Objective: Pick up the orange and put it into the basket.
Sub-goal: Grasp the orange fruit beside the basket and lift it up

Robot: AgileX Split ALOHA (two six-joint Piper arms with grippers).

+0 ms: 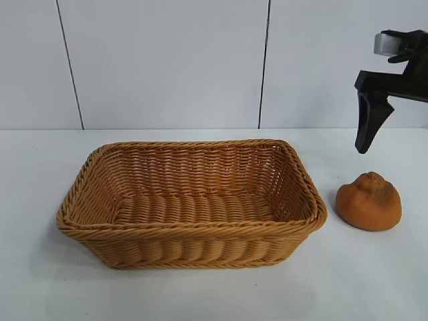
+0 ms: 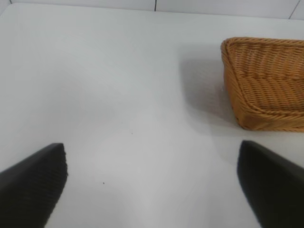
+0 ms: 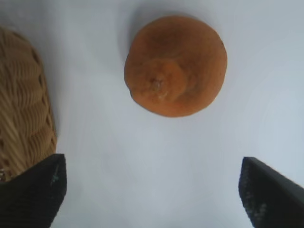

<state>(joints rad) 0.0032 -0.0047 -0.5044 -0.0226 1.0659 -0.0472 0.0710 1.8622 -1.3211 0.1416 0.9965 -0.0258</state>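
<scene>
white table [image 1: 374,281], pale panelled wall [image 1: 167,60] behind it, dark vertical seams [image 1: 265,63]

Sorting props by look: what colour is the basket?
Tan-orange woven wicker basket, clearest in the exterior view.

The exterior camera faces the basket [image 1: 190,200] from the front, slightly above. The left wrist camera looks low across the desk [image 2: 118,95] at the basket's corner, while the right wrist camera looks straight down just beside its end, opposite the one the left wrist camera sees.

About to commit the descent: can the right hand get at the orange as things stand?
Probably yes. The right hand hangs open above the orange, which sits alone on the table beside the basket, nothing over it.
</scene>
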